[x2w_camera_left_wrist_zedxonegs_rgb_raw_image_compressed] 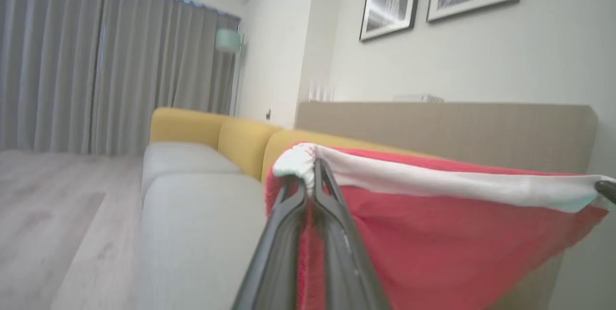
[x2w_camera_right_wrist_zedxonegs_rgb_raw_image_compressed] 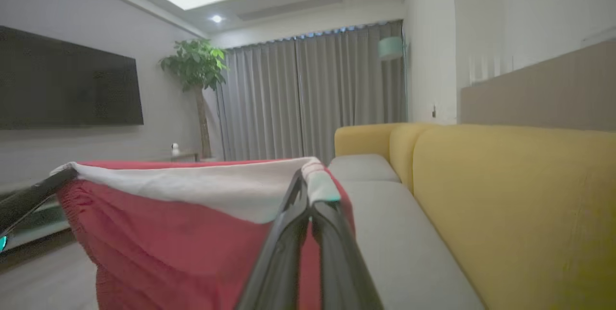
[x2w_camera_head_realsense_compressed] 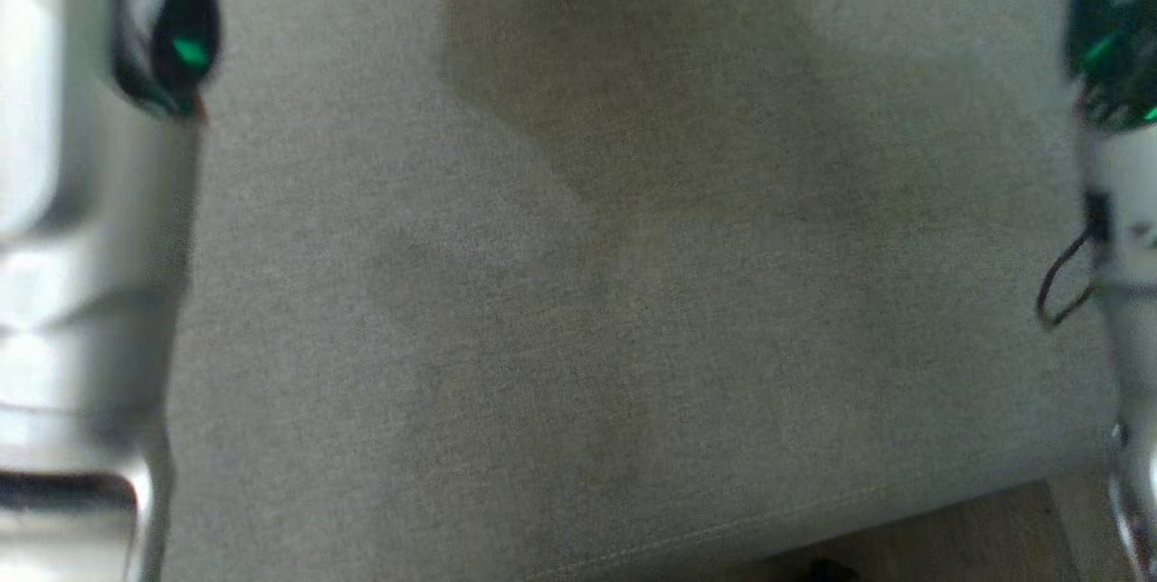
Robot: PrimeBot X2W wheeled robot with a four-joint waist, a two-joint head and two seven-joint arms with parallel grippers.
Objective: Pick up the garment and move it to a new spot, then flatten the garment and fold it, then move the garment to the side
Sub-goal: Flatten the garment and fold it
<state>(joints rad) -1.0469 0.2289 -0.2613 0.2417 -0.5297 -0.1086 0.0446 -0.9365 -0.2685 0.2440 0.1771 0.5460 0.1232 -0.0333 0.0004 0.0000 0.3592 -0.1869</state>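
The garment [x2w_camera_left_wrist_zedxonegs_rgb_raw_image_compressed: 433, 233] is red with a white band along its top edge. It hangs stretched in the air between my two grippers, above the grey sofa seat. In the left wrist view my left gripper [x2w_camera_left_wrist_zedxonegs_rgb_raw_image_compressed: 314, 175] is shut on one bunched white corner. The dark tip of the other gripper [x2w_camera_left_wrist_zedxonegs_rgb_raw_image_compressed: 606, 189] pinches the far corner. In the right wrist view my right gripper [x2w_camera_right_wrist_zedxonegs_rgb_raw_image_compressed: 304, 185] is shut on the garment [x2w_camera_right_wrist_zedxonegs_rgb_raw_image_compressed: 168, 233] at its white striped corner, and the left gripper's fingers [x2w_camera_right_wrist_zedxonegs_rgb_raw_image_compressed: 29, 197] hold the opposite end. The numerals are hidden.
Below me the head view looks down on the grey sofa seat [x2w_camera_head_realsense_compressed: 587, 293] between my pale left forearm [x2w_camera_head_realsense_compressed: 81, 248] and right forearm [x2w_camera_head_realsense_compressed: 1125, 229]. A strip of wooden floor [x2w_camera_head_realsense_compressed: 949, 528] lies past the seat's front edge. Yellow backrests [x2w_camera_right_wrist_zedxonegs_rgb_raw_image_compressed: 505, 204] line the sofa.
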